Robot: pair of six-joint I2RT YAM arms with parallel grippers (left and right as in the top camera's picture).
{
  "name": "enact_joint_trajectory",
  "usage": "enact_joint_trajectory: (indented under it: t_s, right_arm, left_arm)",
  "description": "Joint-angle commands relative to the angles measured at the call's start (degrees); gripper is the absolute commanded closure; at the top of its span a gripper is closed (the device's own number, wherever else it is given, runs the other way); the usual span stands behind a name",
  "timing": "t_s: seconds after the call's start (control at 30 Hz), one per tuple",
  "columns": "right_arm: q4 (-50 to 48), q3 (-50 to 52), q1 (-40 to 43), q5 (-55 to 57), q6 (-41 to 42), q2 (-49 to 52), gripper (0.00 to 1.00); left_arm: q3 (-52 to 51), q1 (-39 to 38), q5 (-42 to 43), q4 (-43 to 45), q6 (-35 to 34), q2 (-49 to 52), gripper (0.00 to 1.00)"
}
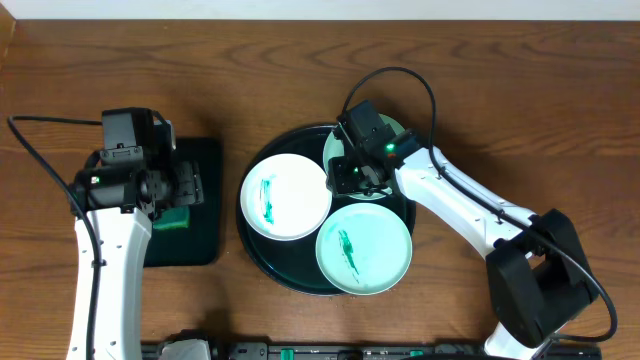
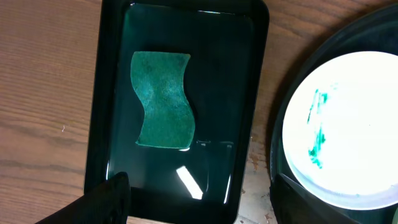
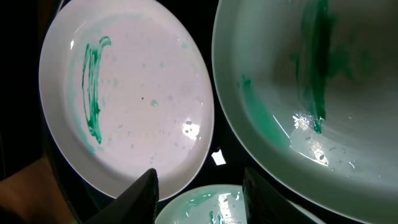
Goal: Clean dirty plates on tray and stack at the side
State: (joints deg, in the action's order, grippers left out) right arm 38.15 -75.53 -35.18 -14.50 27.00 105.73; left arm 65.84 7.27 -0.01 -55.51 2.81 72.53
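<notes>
The round black tray (image 1: pixel 262 262) holds three smeared plates. The white plate (image 1: pixel 285 196) lies at its left and also shows in the left wrist view (image 2: pixel 348 124) and the right wrist view (image 3: pixel 124 93). One turquoise plate (image 1: pixel 364 248) lies at the front. The other turquoise plate (image 1: pixel 392 135) lies at the back, mostly under my right arm, and fills the right of the right wrist view (image 3: pixel 311 81). My right gripper (image 1: pixel 350 176) is open and empty above the gap between the three plates (image 3: pixel 202 199). My left gripper (image 2: pixel 199 208) is open and empty.
A rectangular black tray (image 1: pixel 200 250) with a green sponge (image 2: pixel 163 99) sits left of the round tray, under my left gripper (image 1: pixel 185 190). Bare wooden table lies around both trays.
</notes>
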Motion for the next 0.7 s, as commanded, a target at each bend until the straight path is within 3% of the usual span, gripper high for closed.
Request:
enact_joint_trajectory:
  t_s: [0.0, 0.67]
  right_arm:
    - [0.2, -0.9, -1.1, 0.5, 0.6, 0.0, 0.59]
    - [0.2, -0.9, -1.3, 0.5, 0.2, 0.0, 0.58]
  left_arm:
    - [1.2, -0.3, -0.7, -0.1, -0.3, -0.7, 0.28]
    - [1.2, -0.3, -0.7, -0.1, -0.3, -0.7, 0.28]
